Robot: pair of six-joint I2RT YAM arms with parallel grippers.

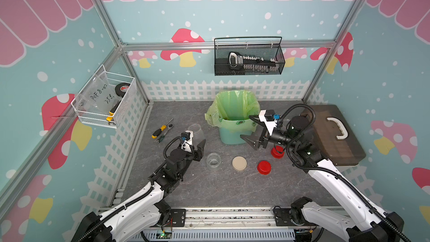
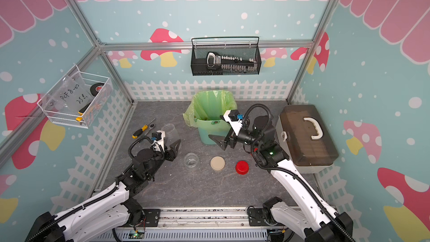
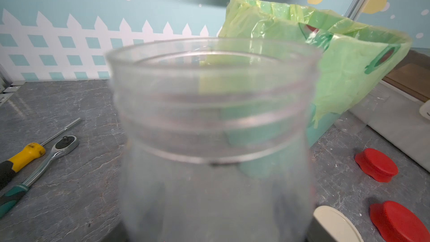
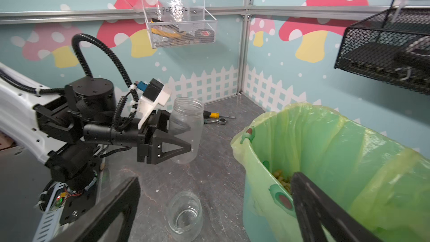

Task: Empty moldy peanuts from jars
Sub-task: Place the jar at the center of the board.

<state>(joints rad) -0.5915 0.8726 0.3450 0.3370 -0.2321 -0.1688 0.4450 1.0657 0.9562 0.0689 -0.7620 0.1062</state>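
My left gripper [image 4: 183,136] is squeezed tight on a clear jar [image 4: 186,122], with one finger on each side of it. The clear jar has no lid. It stands straight up with its mouth on top, and I see nothing inside it. I cannot tell if its bottom touches the table [image 1: 209,189]. My right gripper [image 1: 250,129] is wide open and holds nothing. It hangs just beside the teal bin [image 1: 230,137] that has a green bag [image 1: 232,105] in it. The peanuts [image 4: 282,180] lie in a little heap down in that bag. A second jar [image 1: 213,160] stands on the table near my left gripper, and it is open and empty too. Next to it lie a beige lid [image 1: 239,164] and then a red lid [image 1: 264,167], all in a row. The other red lid [image 1: 277,152] sits partly under my right arm. Past my left gripper lie a screwdriver [image 1: 159,131] with a yellow handle and a ratchet [image 1: 167,128], side by side. A brown toolbox [image 1: 335,133] stands by the right wall.
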